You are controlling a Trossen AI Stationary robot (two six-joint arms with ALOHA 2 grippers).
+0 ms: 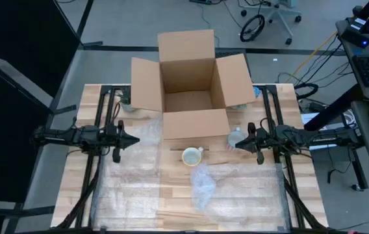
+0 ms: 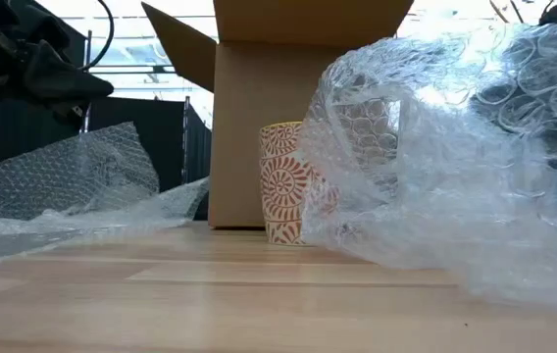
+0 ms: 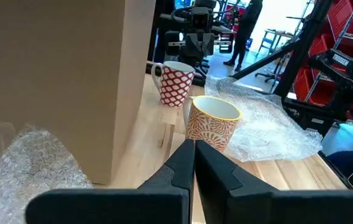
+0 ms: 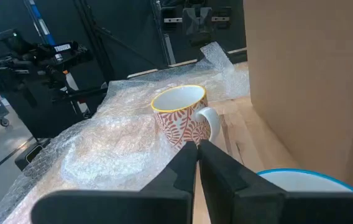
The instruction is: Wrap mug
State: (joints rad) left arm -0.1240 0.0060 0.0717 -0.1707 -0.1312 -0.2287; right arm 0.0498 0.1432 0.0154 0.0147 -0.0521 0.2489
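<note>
The mug, cream with an orange leaf pattern and a yellow rim, stands upright on its base on the wooden table, just in front of the cardboard box; it also shows in the low view and both wrist views. A crumpled piece of bubble wrap lies right beside it on the near side, and in the low view this wrap hides part of the mug. My left gripper hovers shut to the mug's left. My right gripper hovers shut to its right. Neither touches anything.
An open cardboard box stands at the table's far middle. A red-dotted white mug stands by the box's right front corner, under my right gripper. More bubble wrap lies at the left, and a flat sheet covers the near table.
</note>
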